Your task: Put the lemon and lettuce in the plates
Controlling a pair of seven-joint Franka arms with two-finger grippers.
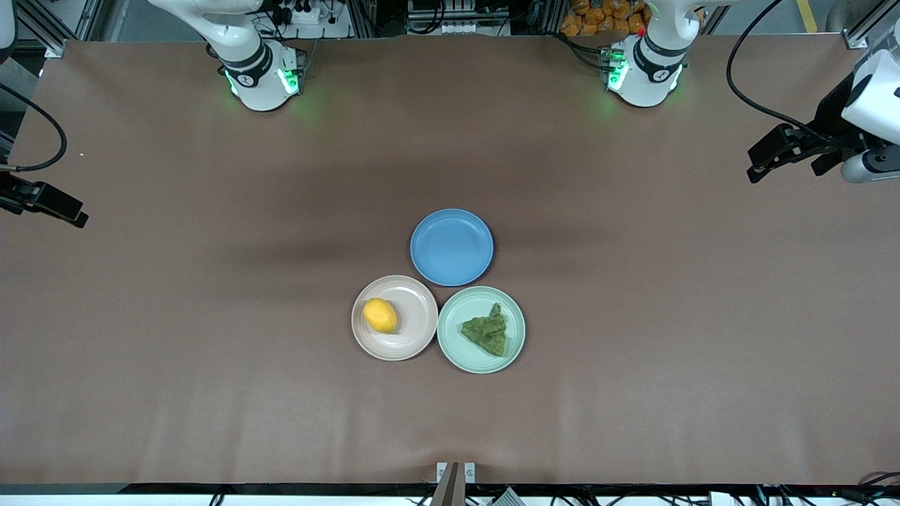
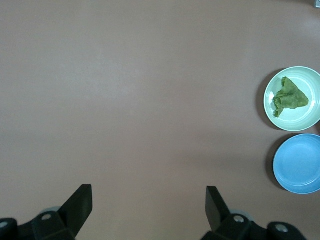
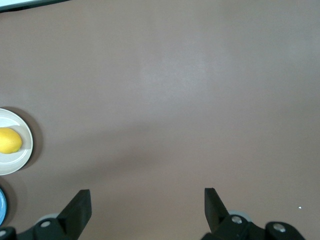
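Observation:
The lemon [image 1: 380, 315] lies in the pale beige-pink plate [image 1: 415, 332], off centre toward the right arm's end; both also show in the right wrist view, lemon [image 3: 9, 140] and plate [image 3: 27, 150]. The lettuce [image 1: 486, 332] lies in the mint green plate [image 1: 457, 309] beside it; the left wrist view shows lettuce [image 2: 289, 96] and plate [image 2: 305, 117]. My left gripper [image 1: 754, 163] is open and empty, held over the left arm's end of the table [image 2: 149, 195]. My right gripper [image 1: 77, 214] is open and empty over the right arm's end [image 3: 147, 197]. The left arm waits; the right arm moves slowly.
An empty blue plate [image 1: 451, 247] touches both other plates and lies farther from the front camera than they do; it also shows in the left wrist view [image 2: 299, 164]. The brown table [image 1: 211, 351] lies bare under both grippers.

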